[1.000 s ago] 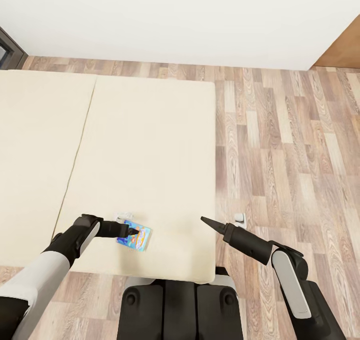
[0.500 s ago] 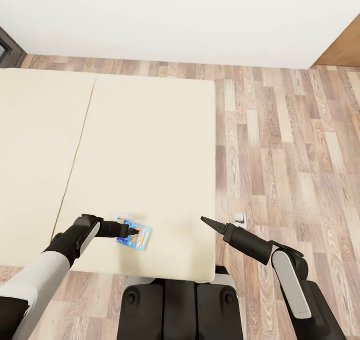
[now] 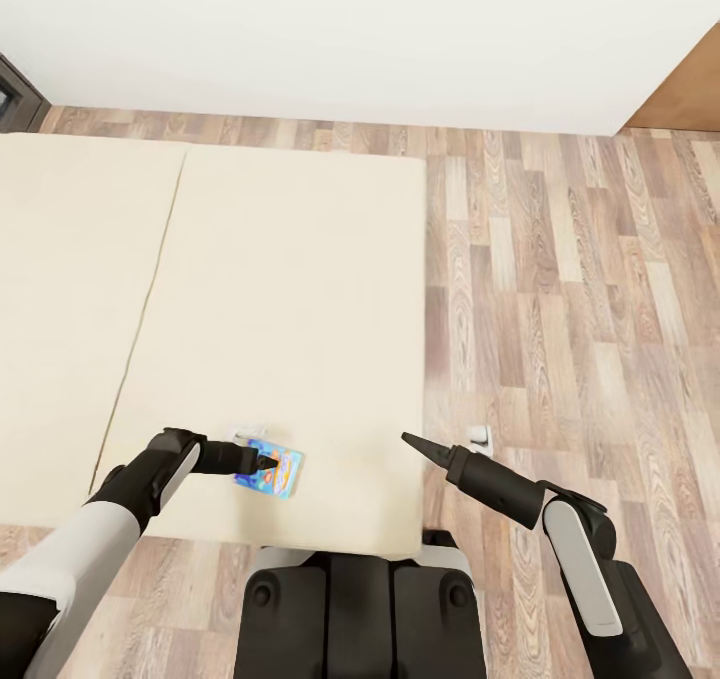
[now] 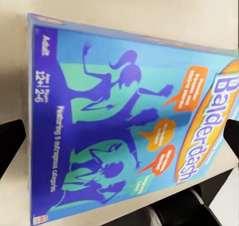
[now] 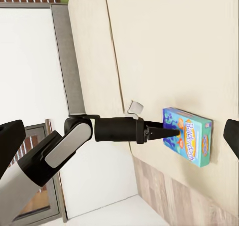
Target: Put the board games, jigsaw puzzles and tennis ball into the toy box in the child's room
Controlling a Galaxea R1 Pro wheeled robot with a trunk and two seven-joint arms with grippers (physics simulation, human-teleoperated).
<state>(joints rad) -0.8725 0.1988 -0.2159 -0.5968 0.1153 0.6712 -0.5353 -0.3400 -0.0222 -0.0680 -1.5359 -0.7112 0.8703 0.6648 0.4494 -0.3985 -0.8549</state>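
On bed (image 3: 300, 289) near edge: left end effector (image 3: 266, 464) spread around board game (image 3: 282, 474); small white object (image 3: 249, 430) beside; right end effector (image 3: 412, 442) spread, empty, over bed corner.

board game (image 4: 134, 131) corner beyond frame edge

arms: white forearm shells, black rounded joints and wrists
grippers: black, tapering to pointed fingers
base: black, rounded housings

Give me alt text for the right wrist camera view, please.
The left gripper reaches over a blue board game lying flat on the cream bed, near its edge. A small white object lies beside the arm; wood floor borders the bed.
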